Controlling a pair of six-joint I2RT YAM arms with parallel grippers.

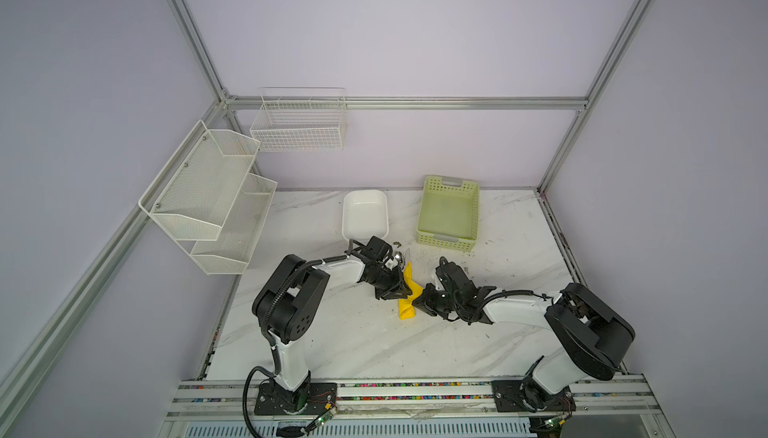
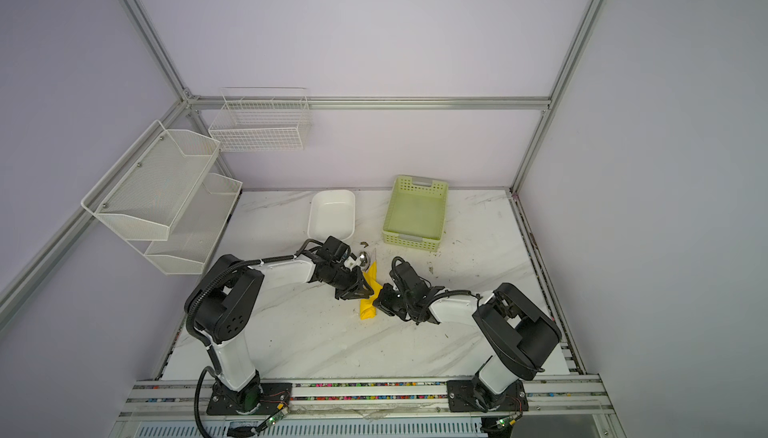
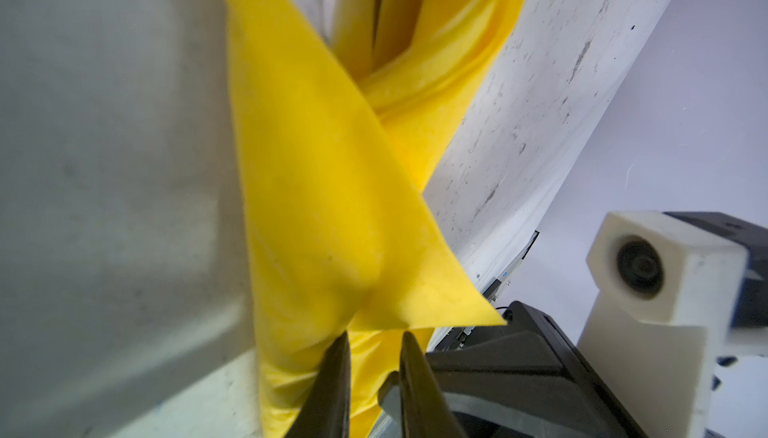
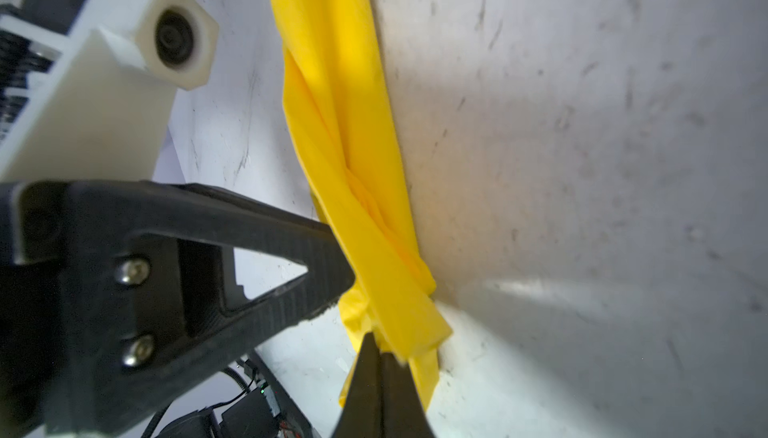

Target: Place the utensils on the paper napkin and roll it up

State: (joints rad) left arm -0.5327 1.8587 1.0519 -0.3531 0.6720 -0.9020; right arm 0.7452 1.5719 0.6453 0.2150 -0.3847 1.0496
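Firmly clamped on a fold of the paper napkin (image 3: 316, 191) with left gripper (image 3: 374, 338); right gripper (image 4: 379, 346) pressed shut at the roll's end, pinch unclear. Lying rolled on the table (image 1: 374, 340) between both arms, utensils (image 1: 399, 256) poking out beyond.

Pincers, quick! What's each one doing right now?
Left pincer: closed on the napkin.
Right pincer: shut at the napkin's edge; grip unclear.

Marbled white table (image 1: 353, 344), scuffed and flecked with dark bits. At the back, white tub (image 1: 351, 224) just beside green basket (image 1: 449, 211), not touching. Mid-table, rolled yellow napkin (image 1: 406, 312), spoon (image 1: 398, 258) poking from far end.
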